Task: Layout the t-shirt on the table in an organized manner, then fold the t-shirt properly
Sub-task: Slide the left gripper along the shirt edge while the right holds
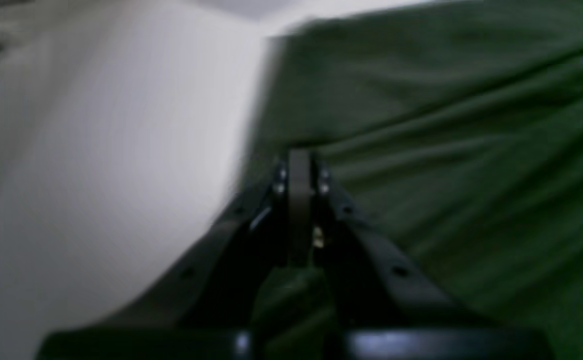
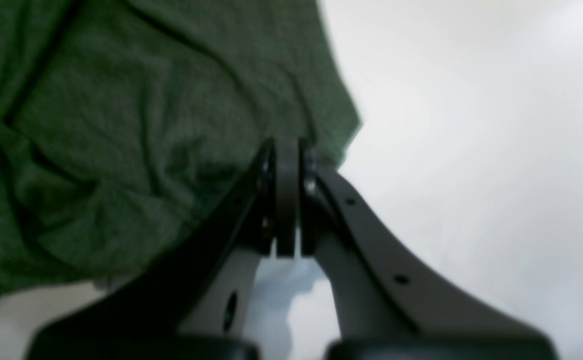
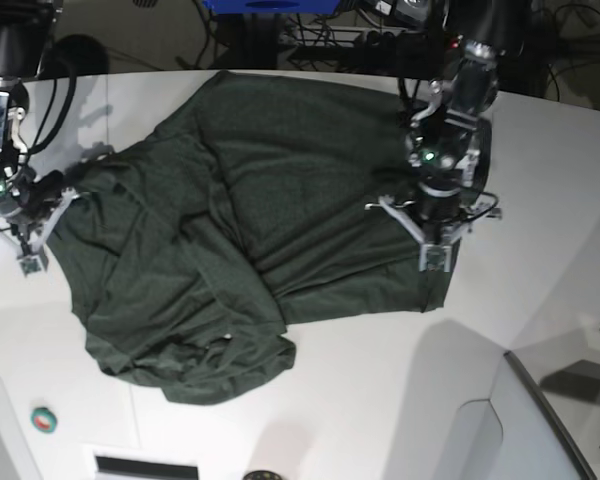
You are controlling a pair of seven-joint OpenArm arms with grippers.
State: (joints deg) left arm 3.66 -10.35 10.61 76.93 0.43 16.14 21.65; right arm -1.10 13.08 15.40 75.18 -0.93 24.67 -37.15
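The dark green t-shirt (image 3: 270, 210) lies crumpled across the white table (image 3: 360, 380), bunched toward the front left. At the shirt's right edge my left gripper (image 3: 438, 258) is shut on the cloth. In the left wrist view its tips (image 1: 299, 162) meet at the border of the t-shirt (image 1: 446, 150), and creases run toward them. My right gripper (image 3: 30, 262) is shut at the shirt's left edge. The right wrist view shows its closed tips (image 2: 286, 147) against a corner of the t-shirt (image 2: 121, 125). I cannot see cloth between those jaws.
A raised grey-white panel (image 3: 555, 420) with a dark edge sits at the front right. A small green and red round item (image 3: 44, 419) lies at the front left, and a dark object (image 3: 263, 474) shows at the front edge. Cables and equipment (image 3: 320, 30) crowd the back.
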